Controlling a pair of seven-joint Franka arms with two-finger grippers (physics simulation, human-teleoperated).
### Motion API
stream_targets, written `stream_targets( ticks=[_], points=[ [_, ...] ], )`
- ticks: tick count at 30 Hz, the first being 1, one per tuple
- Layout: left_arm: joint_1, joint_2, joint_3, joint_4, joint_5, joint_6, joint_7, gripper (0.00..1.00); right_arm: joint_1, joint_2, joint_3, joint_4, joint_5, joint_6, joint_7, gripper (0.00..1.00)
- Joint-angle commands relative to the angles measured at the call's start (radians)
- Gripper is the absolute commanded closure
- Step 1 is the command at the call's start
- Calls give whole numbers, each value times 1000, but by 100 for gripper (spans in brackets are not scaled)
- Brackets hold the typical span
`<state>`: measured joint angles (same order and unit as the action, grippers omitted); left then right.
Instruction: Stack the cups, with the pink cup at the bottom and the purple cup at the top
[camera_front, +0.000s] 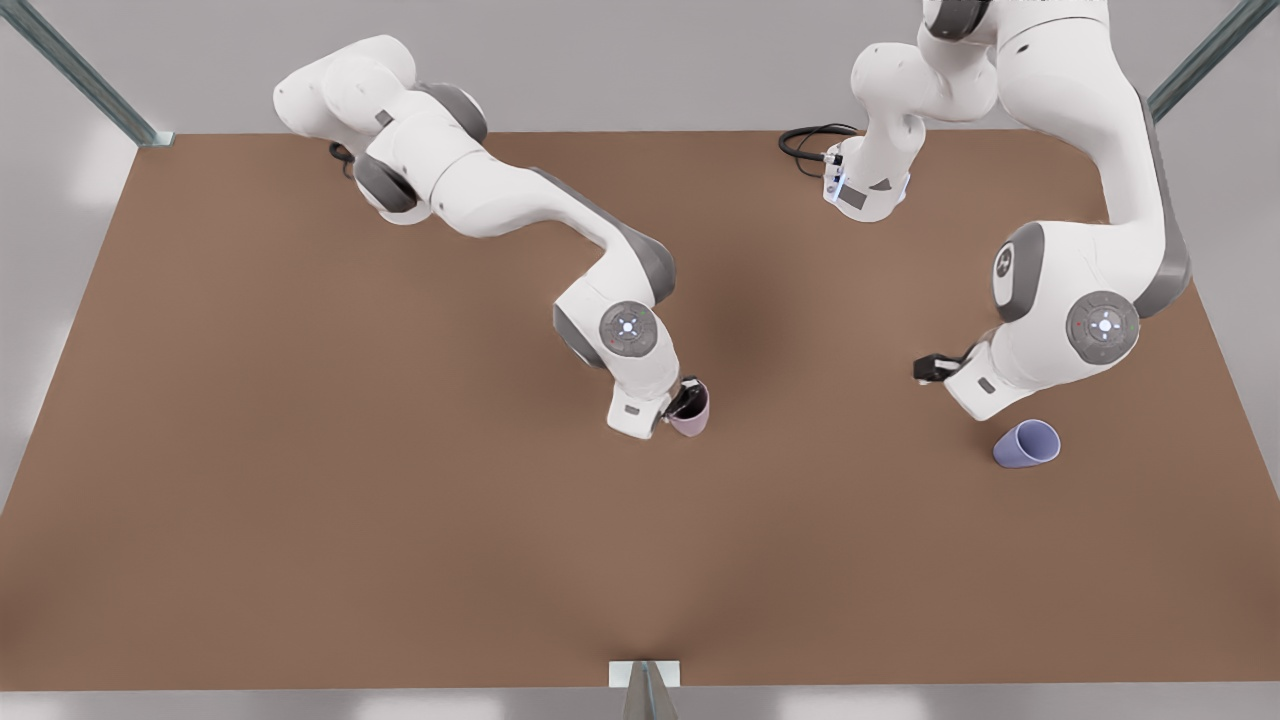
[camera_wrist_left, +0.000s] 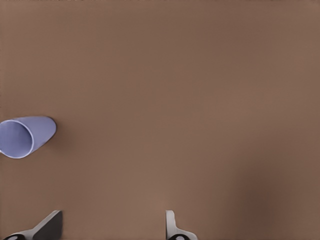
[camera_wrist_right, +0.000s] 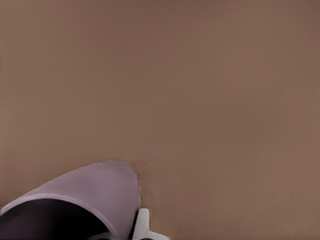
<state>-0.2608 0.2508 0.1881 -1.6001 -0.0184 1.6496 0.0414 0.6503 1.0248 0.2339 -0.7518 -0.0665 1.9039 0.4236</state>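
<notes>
Lavender, the purple cup (camera_front: 1027, 443) stands upright on the worktop (camera_front: 300, 450) near the left claw (camera_wrist_left: 112, 225), its fingers spread. Right wrist view shows the right claw (camera_front: 686, 400) clenched on the pink cup (camera_wrist_right: 95, 192).

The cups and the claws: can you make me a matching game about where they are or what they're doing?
Things:
1. pink cup
2. purple cup
3. left claw
4. right claw

States:
A. open, gripping nothing, above the table
B. standing upright on the table
C. closed on a cup's rim
D. held by a claw

Pairs: 1-D, 2-B, 3-A, 4-C
</notes>
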Motion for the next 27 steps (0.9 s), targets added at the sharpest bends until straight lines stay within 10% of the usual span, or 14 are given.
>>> stream_targets(
  ticks=[1,6,19,23,25,26,27],
  points=[
    [37,15,1,0,5,75,14,0,14,43,2,25,-1,141,632,79],
    [253,142,-1,-17,-8,291,345,0,9,135,-21,28,-1,434,705,79],
    [431,346,-1,-70,-9,547,416,0,11,207,47,-9,37,458,690,79],
    [437,369,-1,-73,-9,544,417,0,8,204,48,-14,40,440,695,28],
    [439,383,-1,-75,-9,544,416,0,6,204,48,-14,40,442,696,23],
    [440,387,-1,-75,-9,541,410,6,8,205,48,-14,40,446,696,23],
    [440,380,-2,-73,-47,520,402,47,8,205,48,-14,40,451,696,19]
  ],
)
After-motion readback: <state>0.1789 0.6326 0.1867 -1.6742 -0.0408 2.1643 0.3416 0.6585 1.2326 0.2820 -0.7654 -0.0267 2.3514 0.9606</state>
